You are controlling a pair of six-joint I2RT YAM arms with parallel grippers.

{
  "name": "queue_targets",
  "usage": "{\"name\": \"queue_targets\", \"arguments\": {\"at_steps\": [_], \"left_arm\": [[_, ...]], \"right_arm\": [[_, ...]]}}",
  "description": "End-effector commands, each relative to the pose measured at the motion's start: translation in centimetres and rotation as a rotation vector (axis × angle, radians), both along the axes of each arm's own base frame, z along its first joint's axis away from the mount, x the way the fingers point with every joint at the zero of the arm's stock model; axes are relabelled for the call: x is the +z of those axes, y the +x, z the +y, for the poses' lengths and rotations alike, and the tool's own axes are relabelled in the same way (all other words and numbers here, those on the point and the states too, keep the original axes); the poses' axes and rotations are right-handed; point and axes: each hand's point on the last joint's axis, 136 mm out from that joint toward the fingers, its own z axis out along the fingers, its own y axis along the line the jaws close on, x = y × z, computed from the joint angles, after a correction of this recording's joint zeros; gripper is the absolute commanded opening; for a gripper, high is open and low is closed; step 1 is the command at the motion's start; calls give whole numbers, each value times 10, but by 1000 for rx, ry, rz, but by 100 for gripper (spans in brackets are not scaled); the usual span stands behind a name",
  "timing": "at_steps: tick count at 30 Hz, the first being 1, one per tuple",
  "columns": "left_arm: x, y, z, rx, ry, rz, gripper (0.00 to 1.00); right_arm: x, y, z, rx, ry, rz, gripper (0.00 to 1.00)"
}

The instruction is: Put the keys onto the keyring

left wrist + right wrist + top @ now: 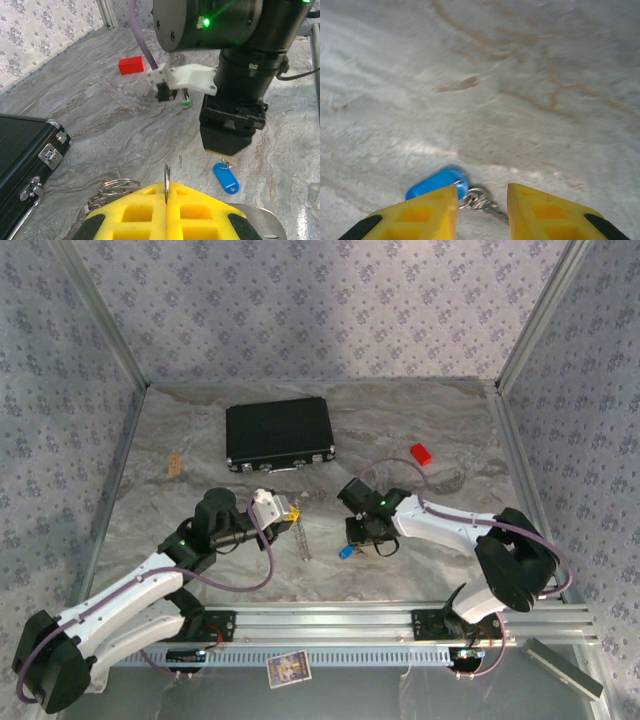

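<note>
Your left gripper (166, 189) is clenched on the keyring (166, 175), which stands edge-on at 12 o'clock of its fingertips. Your right gripper (481, 192) is released, with the blue key (437, 182) lying on the table (520, 75) at its 9 o'clock, just beside one finger.

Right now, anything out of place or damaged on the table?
Nothing damaged or spilled. One stray: a small printed card lies by the front rail, off the marble table.
</note>
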Motion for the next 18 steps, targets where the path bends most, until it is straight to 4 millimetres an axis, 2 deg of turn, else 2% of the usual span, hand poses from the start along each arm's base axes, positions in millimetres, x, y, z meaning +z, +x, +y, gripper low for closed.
{"name": "queue_targets", "arguments": {"at_steps": [1, 7, 12, 18], "left_arm": [[29, 2, -4, -12, -44, -72, 0], [29, 1, -3, -11, -44, -72, 0], [29, 0, -2, -9, -43, -74, 0], [29, 0, -1, -9, -41, -76, 0]], "right_arm": [[-2, -8, 4, 44, -45, 29, 33], [-8, -14, 13, 148, -136, 47, 33], [-12, -18, 9, 178, -219, 58, 33], [-16, -21, 10, 188, -228, 78, 32]]}}
